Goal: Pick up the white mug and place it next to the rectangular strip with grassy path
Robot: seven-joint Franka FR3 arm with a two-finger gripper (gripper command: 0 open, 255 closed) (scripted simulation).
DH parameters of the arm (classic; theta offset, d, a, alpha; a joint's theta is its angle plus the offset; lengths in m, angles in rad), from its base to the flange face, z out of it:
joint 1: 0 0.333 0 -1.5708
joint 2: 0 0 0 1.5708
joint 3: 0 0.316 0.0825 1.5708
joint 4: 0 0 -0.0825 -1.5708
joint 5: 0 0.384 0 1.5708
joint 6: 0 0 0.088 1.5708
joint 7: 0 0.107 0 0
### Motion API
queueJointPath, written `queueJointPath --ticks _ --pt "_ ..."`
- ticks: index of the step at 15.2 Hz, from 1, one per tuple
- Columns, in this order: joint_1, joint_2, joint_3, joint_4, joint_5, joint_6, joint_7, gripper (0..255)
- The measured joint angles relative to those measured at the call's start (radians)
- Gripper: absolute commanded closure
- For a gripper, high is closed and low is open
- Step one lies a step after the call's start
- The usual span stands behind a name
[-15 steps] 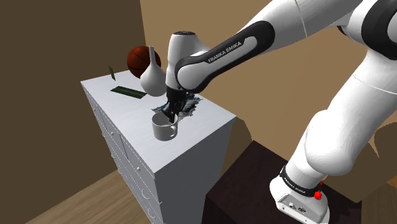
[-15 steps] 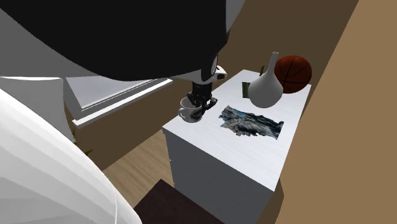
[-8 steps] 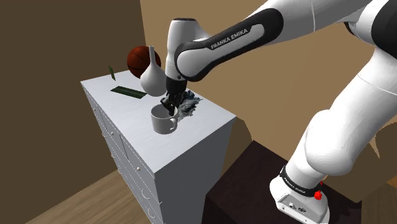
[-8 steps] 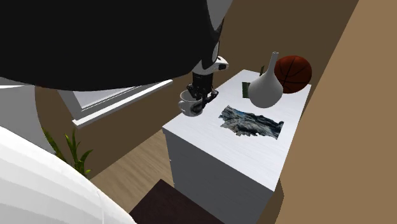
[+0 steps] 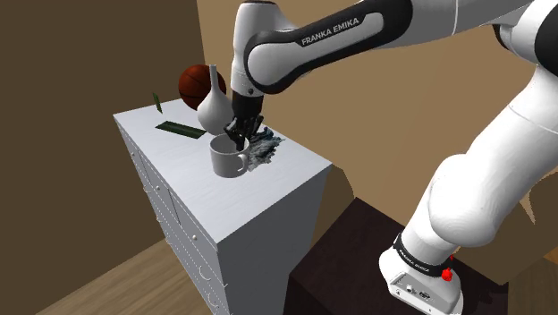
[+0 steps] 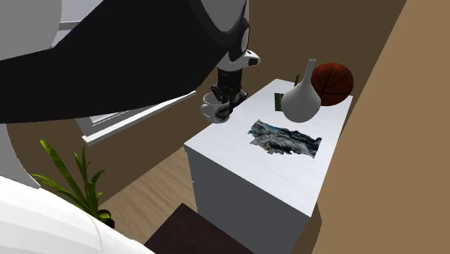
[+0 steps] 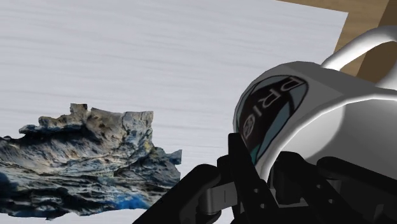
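Your gripper (image 5: 238, 140) pinches the white mug (image 5: 227, 162) by its rim; carry it level, skirt the vase (image 5: 212, 111), lower it just beside the green strip (image 5: 179, 129).

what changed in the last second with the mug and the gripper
The gripper, shut on the rim of the white mug, has raised it off the white dresser top; a second ago the mug was already off that top, but lower. The vase, the basketball, the green strip and the rocky patch stayed where they were.
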Motion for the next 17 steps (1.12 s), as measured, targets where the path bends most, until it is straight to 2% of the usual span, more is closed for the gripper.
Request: queueJointPath --ticks 3,5,10,17 --pt "-0.003 0.008 -0.002 0.039 -0.004 -0.031 -0.001 255" --pt "-0.009 0.072 -0.004 0.096 -0.02 -0.025 0.0 255" --pt "-0.025 0.257 -0.019 0.282 -0.063 -0.034 -0.014 255" --pt "-0.019 0.55 -0.039 0.616 -0.12 -0.079 -0.02 255"
